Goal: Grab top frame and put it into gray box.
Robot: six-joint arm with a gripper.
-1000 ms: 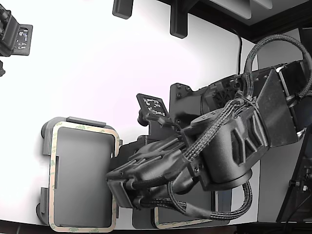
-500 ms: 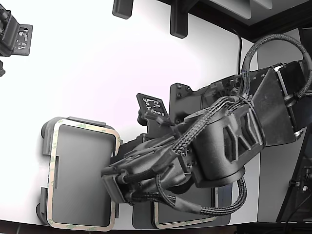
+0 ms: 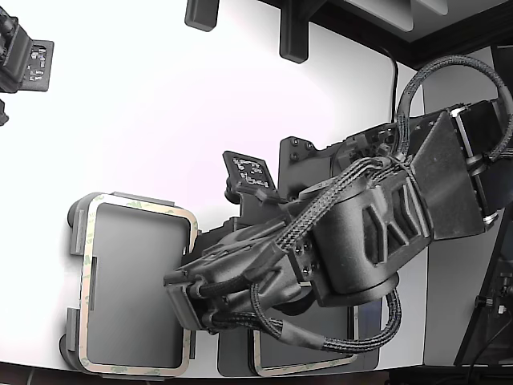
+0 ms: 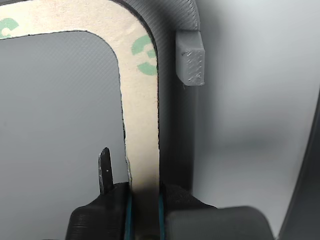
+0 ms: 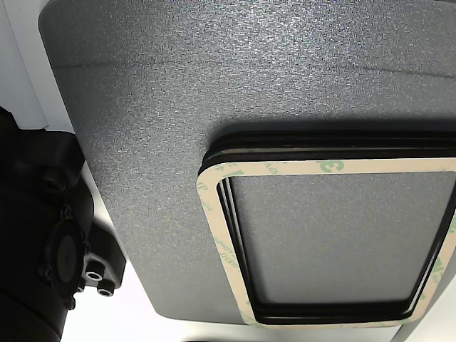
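Note:
The top frame [image 3: 136,207], tan-beige with green smudges, lies over the light gray box [image 3: 74,218] at the exterior view's lower left. My gripper [image 3: 178,298] is at the frame's side bar nearest the arm. In the wrist view the gripper [image 4: 143,192] is shut on that bar of the frame [image 4: 140,100], one finger on each edge. A raised tab of the gray box [image 4: 190,57] stands just outside the frame's rounded corner. The box's floor shows through the frame's opening.
A stack of further frames [image 5: 328,167] lies on a dark gray mat [image 5: 214,71]; in the exterior view it [image 3: 296,362] is mostly under the arm. Black fixtures [image 3: 292,36] stand at the table's far edge, and a black device [image 3: 24,60] at the left edge.
The arm has stretched toward the exterior view's left, carrying the gripper a little along, while the frame has hardly moved over the gray box. The gripper stays shut on the frame.

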